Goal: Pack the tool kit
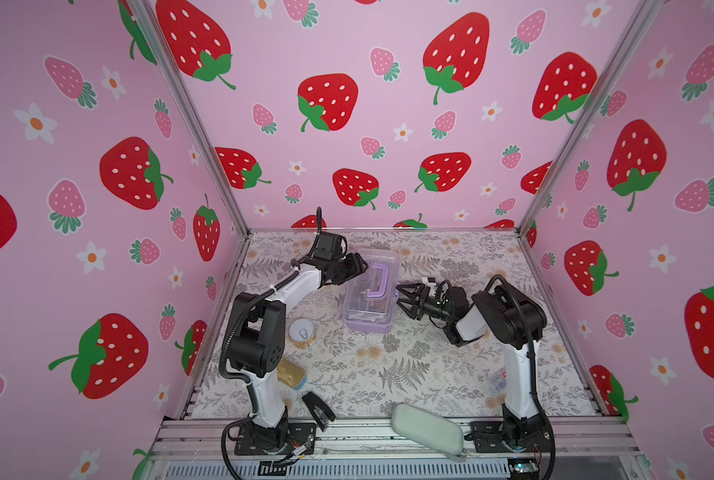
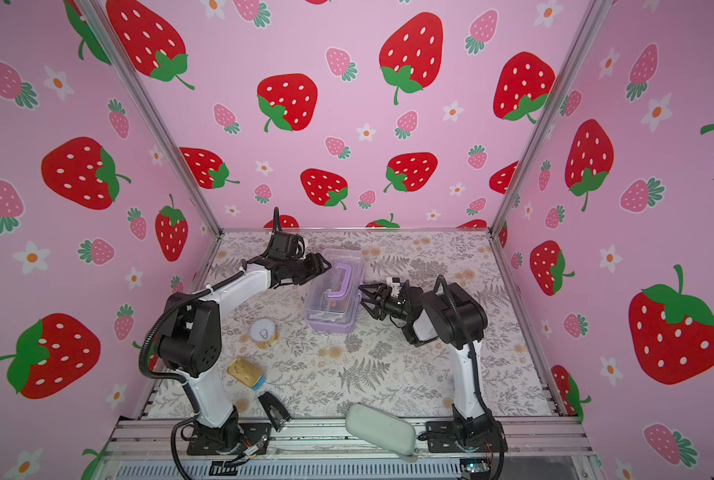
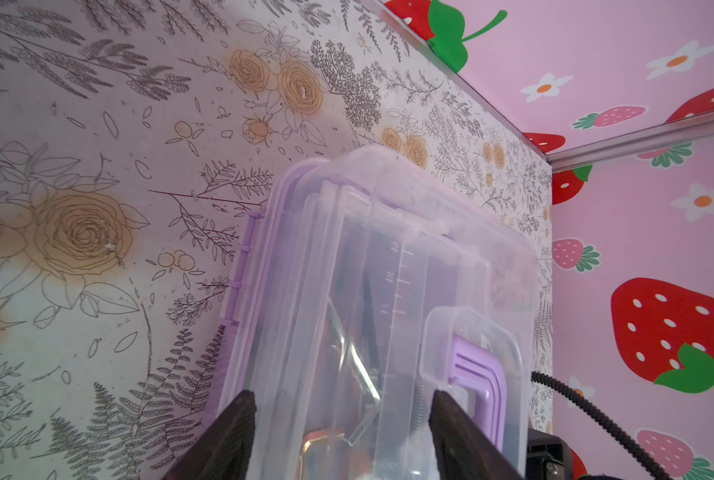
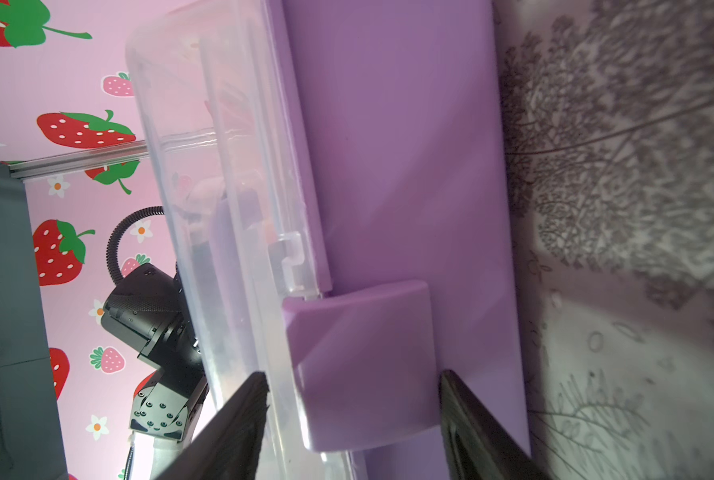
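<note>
Showing tool kit (image 1: pixel 369 299): clear lid (image 3: pixel 388 249) down, lilac base (image 4: pixel 409 166) | left gripper (image 1: pixel 359 266) wide | right gripper (image 1: pixel 401 297) wide astride latch (image 4: pixel 363 365)

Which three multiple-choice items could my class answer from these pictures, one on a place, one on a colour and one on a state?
1. Where on the table does the pale green pouch lie?
A. at the far edge
B. in the middle
C. at the front edge

2. What colour is the handle of the tool kit?
A. orange
B. lilac
C. green

3. How does the clear lid stand?
A. down on the lilac base
B. swung wide open
C. lying apart from the kit

Key:
1 C: both top views show the pouch at the front edge, partly over the metal rails.
2 B: the left wrist view shows the handle lilac against the clear plastic.
3 A: in both top views the lid covers the base, handle on top.
</note>
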